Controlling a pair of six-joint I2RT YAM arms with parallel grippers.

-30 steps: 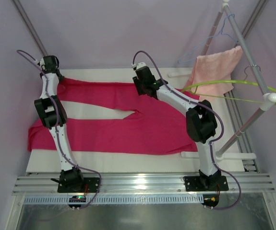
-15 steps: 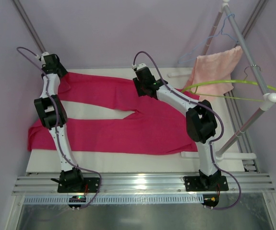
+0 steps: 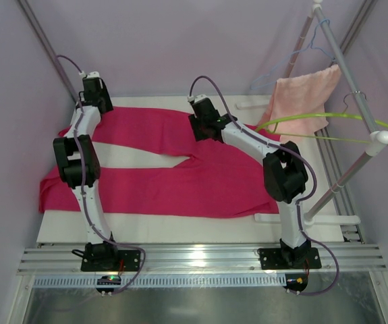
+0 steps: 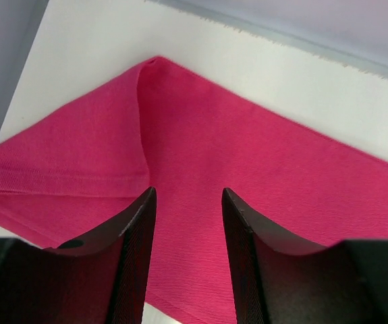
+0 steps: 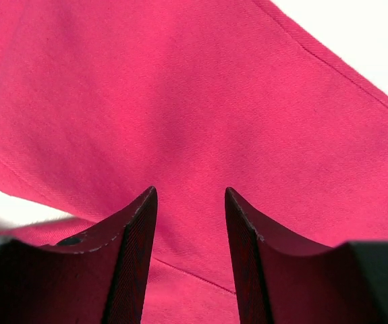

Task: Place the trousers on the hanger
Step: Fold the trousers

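The magenta trousers (image 3: 180, 179) lie spread on the white table, legs pointing left. My left gripper (image 3: 101, 106) hovers over the end of the far leg, jaws open and empty. In the left wrist view that leg end (image 4: 200, 128) shows a folded-over corner just ahead of the left gripper (image 4: 188, 194). My right gripper (image 3: 207, 128) stands open above the far leg near the crotch; in the right wrist view only cloth (image 5: 194, 101) shows between its fingers (image 5: 140, 223). The lime-green hanger (image 3: 315, 117) hangs on the rack at the right, away from both grippers.
A salmon towel (image 3: 303, 94) and a light-blue wire hanger (image 3: 310, 46) hang on the grey rack (image 3: 355, 88) at the back right. White table surface (image 3: 140, 158) shows between the two legs. Purple walls close in at the left and back.
My left gripper has moved right along the back edge from the far-left corner and opened. The far leg's end now lies spread out farther to the left. The right arm has stayed put.
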